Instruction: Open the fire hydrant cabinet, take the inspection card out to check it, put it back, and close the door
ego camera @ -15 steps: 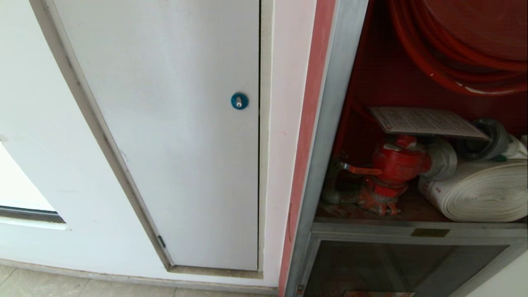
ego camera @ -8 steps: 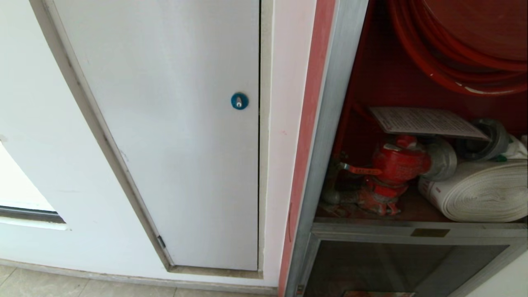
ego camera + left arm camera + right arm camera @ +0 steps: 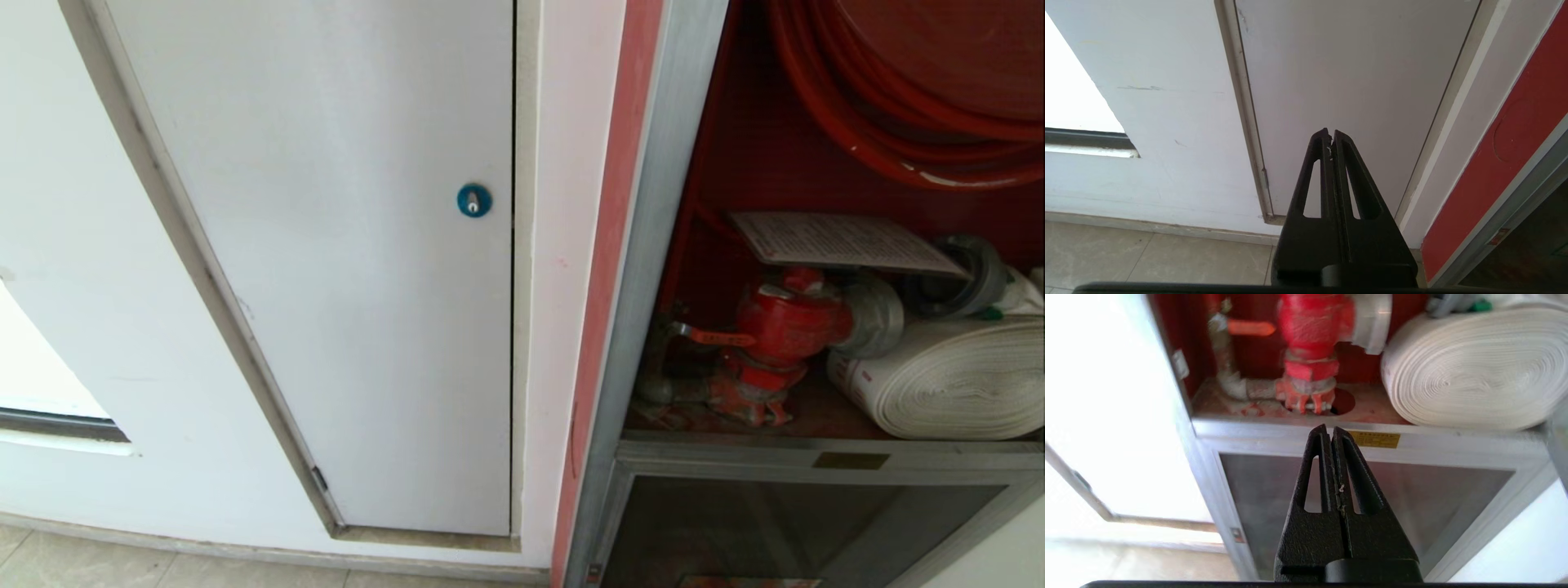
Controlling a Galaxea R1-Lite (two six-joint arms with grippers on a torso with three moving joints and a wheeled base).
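The fire hydrant cabinet (image 3: 653,245) stands open at the right, its inside red. The inspection card (image 3: 841,241) lies flat on top of the red valve (image 3: 784,327), beside the white rolled hose (image 3: 947,376) and under the red hose reel (image 3: 898,82). The door is out of view. Neither arm shows in the head view. My right gripper (image 3: 1329,430) is shut and empty, pointing at the cabinet's silver rail (image 3: 1274,433) just below the valve (image 3: 1310,326). My left gripper (image 3: 1329,134) is shut and empty in front of the white panel (image 3: 1351,81).
A plain white panel with a blue round lock (image 3: 474,200) fills the wall left of the cabinet. Under the open compartment sits a smaller dark glass panel (image 3: 1412,490) in a silver frame. Beige floor tiles (image 3: 1147,253) run along the wall's foot.
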